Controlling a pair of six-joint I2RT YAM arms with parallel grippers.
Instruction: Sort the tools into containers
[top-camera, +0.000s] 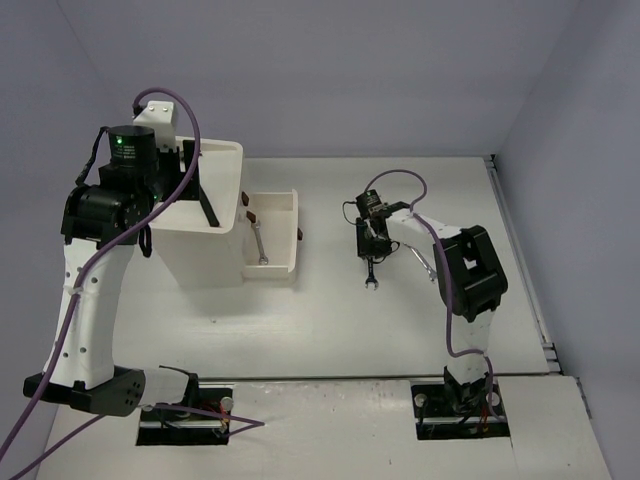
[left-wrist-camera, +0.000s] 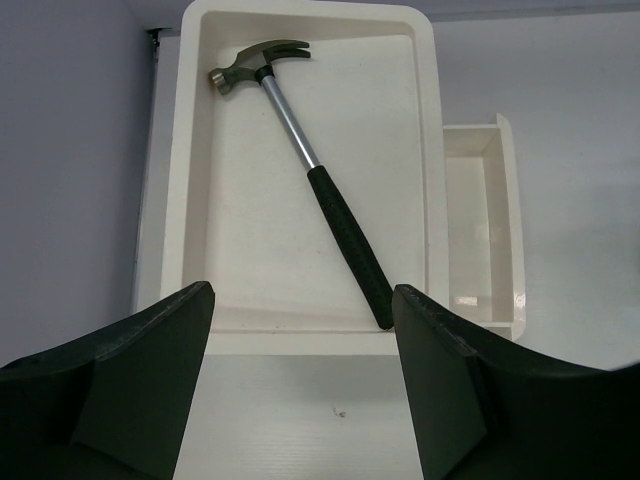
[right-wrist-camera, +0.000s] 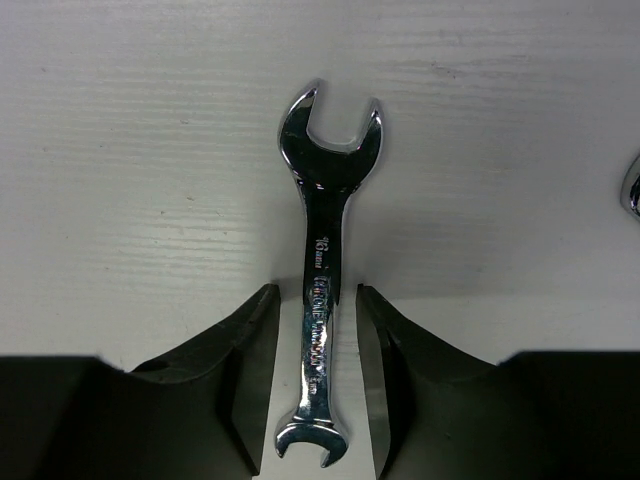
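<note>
A black-handled hammer (left-wrist-camera: 345, 235) lies diagonally in the top tray (left-wrist-camera: 430, 150) of the white cabinet (top-camera: 200, 260); its handle also shows in the top view (top-camera: 205, 205). My left gripper (left-wrist-camera: 303, 290) is open and empty, above the tray's near edge (top-camera: 190, 158). A silver wrench (right-wrist-camera: 322, 270) lies flat on the table (top-camera: 371, 278). My right gripper (right-wrist-camera: 317, 290) is open and straddles its shaft, with a gap on each side; it also shows in the top view (top-camera: 368, 252). A pulled-out drawer (top-camera: 272, 272) holds another small wrench (top-camera: 260, 243).
The drawer (left-wrist-camera: 515, 240) sticks out to the right of the cabinet, with dark-red handles (top-camera: 252, 215) by it. A further silver tool (top-camera: 425, 262) lies beside the right arm; its tip shows at the right edge of the right wrist view (right-wrist-camera: 631, 190). Walls enclose the table.
</note>
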